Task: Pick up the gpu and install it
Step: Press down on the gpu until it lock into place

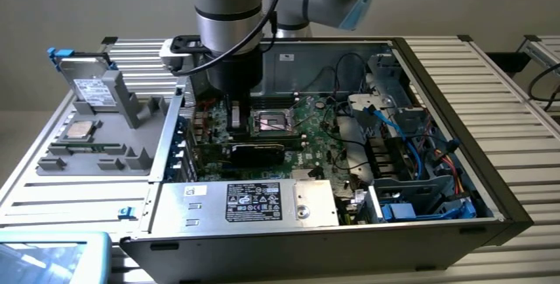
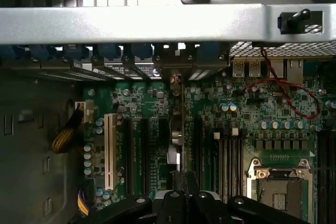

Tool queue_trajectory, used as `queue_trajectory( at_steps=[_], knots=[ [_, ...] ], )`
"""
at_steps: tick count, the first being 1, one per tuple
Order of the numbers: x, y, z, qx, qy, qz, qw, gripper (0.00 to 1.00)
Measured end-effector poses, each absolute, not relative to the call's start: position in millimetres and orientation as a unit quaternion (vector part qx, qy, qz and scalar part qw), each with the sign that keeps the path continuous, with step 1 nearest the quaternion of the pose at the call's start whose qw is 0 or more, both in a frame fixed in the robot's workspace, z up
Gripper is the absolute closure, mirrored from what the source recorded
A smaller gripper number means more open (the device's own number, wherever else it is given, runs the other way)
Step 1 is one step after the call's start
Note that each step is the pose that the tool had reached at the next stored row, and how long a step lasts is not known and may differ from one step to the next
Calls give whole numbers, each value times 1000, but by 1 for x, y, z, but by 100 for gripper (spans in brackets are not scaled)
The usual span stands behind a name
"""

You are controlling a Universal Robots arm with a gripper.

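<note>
The black claw [image 2: 181, 203] is pinched on the thin, edge-on green gpu card [image 2: 180, 129], standing upright over the big green motherboard [image 2: 236, 103] — grey arm [image 1: 229, 21] reaching straight down into the open case [image 1: 455, 185].

Open PC case [image 1: 490, 185] sits on a slatted surface [image 1: 516, 100], with the green motherboard [image 2: 226, 114] and its CPU socket [image 1: 271, 122] right under the claw, the silver power supply [image 1: 249, 203] near it, and a grey parts tray [image 1: 105, 140] well apart.
</note>
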State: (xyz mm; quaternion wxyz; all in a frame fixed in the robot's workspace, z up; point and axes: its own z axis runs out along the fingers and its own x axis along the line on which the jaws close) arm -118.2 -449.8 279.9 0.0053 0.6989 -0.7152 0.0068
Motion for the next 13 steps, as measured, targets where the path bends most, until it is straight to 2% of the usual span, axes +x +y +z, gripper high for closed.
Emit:
queue_trajectory(
  at_steps=[13],
  knots=[
    [-106, -451, 265, 699, -715, 0, 11, 88]
  ],
)
